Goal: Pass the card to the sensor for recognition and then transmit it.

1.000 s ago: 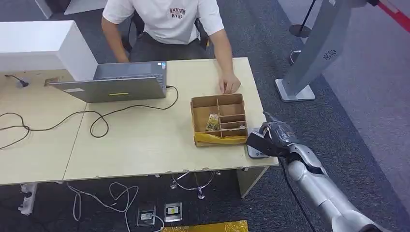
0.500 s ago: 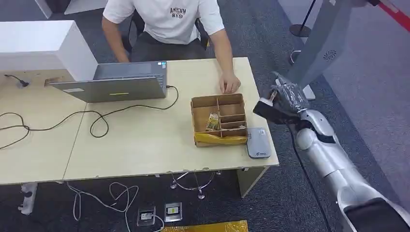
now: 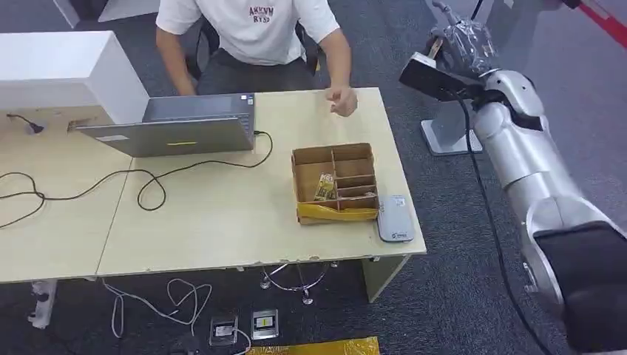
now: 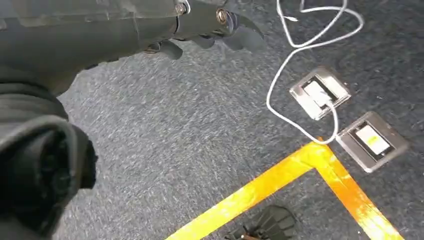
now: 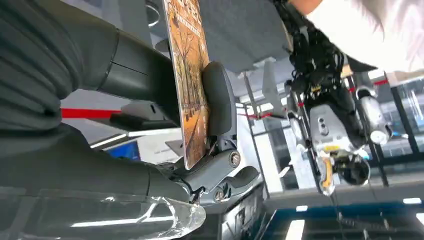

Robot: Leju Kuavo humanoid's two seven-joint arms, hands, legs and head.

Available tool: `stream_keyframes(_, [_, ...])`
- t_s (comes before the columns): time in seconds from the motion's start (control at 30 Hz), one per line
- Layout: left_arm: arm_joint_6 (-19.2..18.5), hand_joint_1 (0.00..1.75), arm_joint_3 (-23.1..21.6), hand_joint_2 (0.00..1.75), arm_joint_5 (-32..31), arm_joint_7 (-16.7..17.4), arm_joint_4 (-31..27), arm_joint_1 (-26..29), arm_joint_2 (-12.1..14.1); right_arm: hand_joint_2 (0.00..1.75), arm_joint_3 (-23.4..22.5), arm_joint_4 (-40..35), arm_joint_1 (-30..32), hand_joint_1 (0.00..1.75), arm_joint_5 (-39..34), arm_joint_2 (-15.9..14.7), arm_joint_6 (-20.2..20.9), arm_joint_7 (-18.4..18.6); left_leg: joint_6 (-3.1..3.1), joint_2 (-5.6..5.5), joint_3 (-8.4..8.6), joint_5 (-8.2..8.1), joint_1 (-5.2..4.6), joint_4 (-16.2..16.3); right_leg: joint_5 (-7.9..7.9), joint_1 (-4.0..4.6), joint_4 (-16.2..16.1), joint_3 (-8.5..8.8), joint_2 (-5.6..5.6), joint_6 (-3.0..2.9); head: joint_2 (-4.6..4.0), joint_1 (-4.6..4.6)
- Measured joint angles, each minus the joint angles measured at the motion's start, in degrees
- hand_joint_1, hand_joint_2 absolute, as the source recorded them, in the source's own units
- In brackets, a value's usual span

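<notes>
My right hand (image 3: 460,43) is raised high beyond the table's right side and pinches a card (image 3: 429,75) by one end. In the right wrist view the card (image 5: 190,80) shows an orange-brown picture and sits edge-on between the thumb (image 5: 219,97) and the fingers of that hand (image 5: 90,70). The grey flat sensor (image 3: 393,217) lies on the table's front right corner, far below the card. A person's hand (image 3: 341,99) hovers over the far table edge, left of the card. My left hand (image 4: 200,22) hangs over the carpet and holds nothing.
A cardboard box (image 3: 334,183) with compartments stands beside the sensor. A laptop (image 3: 177,127) and black cables (image 3: 148,185) lie on the wooden table (image 3: 222,222). A grey stand (image 3: 480,81) rises at the right. Floor sockets (image 4: 345,115) and yellow tape (image 4: 280,185) lie below.
My right arm has lifted the card from over the sensor, up and away towards the far right. The person's hand has risen from beside the box.
</notes>
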Motion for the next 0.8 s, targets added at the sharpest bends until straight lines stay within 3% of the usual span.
stream_keyframes(0.37, [0.35, 0.0, -0.13, 0.0, -0.09, 0.0, 0.0, -0.52, -0.2, 1.75, 3.83, 11.72, -6.08, 1.75, 4.05, 10.67, 3.74, 2.78, -0.02, -0.01, -0.02, 0.02, 0.02, 0.0, -0.01, 0.02, 0.01, 0.0, -0.03, -0.01, 0.0, 0.05])
stream_keyframes(0.6, [0.28, 0.0, -0.13, 0.0, 0.02, 0.0, 0.02, -0.4, -0.11, 1.75, 5.73, 14.32, -6.48, 1.75, 5.07, 14.39, 4.11, 3.58, -0.02, -0.02, -0.01, 0.02, 0.02, 0.0, -0.01, 0.02, -0.01, 0.01, -0.04, -0.01, 0.0, 0.05])
stream_keyframes(0.63, [0.28, 0.0, -0.15, 0.0, 0.02, 0.0, 0.02, -0.37, -0.13, 1.75, 5.82, 14.65, -6.49, 1.54, 5.14, 14.76, 4.13, 3.61, -0.02, -0.03, -0.02, 0.02, 0.02, 0.0, -0.01, 0.02, -0.01, 0.01, -0.05, -0.01, 0.0, 0.07])
stream_keyframes(0.67, [0.31, 0.0, -0.15, 0.0, 0.04, 0.0, 0.02, -0.31, -0.11, 1.75, 5.86, 14.89, -6.49, 1.12, 5.16, 15.11, 4.18, 3.61, -0.02, -0.03, -0.01, 0.02, 0.02, 0.01, -0.01, 0.02, -0.01, 0.01, -0.04, -0.01, 0.0, 0.05])
stream_keyframes(0.7, [0.37, 0.0, -0.15, 0.0, 0.07, 0.0, 0.02, -0.24, -0.11, 1.75, 5.9, 15.11, -6.51, 0.09, 5.18, 15.39, 4.18, 3.58, -0.02, -0.02, -0.01, 0.02, 0.02, 0.01, -0.01, 0.02, 0.0, 0.01, -0.03, -0.01, 0.0, 0.05])
stream_keyframes(0.73, [0.46, 0.0, -0.15, 0.0, 0.11, 0.0, 0.02, -0.15, -0.13, 1.75, 5.99, 15.31, -6.52, 0.0, 5.18, 15.65, 4.13, 3.47, -0.02, -0.02, -0.01, 0.02, 0.02, 0.01, -0.01, 0.02, -0.01, 0.01, -0.02, -0.01, 0.0, 0.05])
stream_keyframes(0.8, [0.85, 0.0, -0.15, 0.0, 0.31, 0.0, 0.02, 0.0, -0.13, 1.75, 6.19, 15.63, -6.54, 0.0, 5.1, 15.98, 3.82, 3.23, -0.02, -0.02, 0.0, 0.02, 0.02, 0.01, -0.01, 0.02, -0.01, 0.01, -0.01, -0.01, 0.0, 0.05])
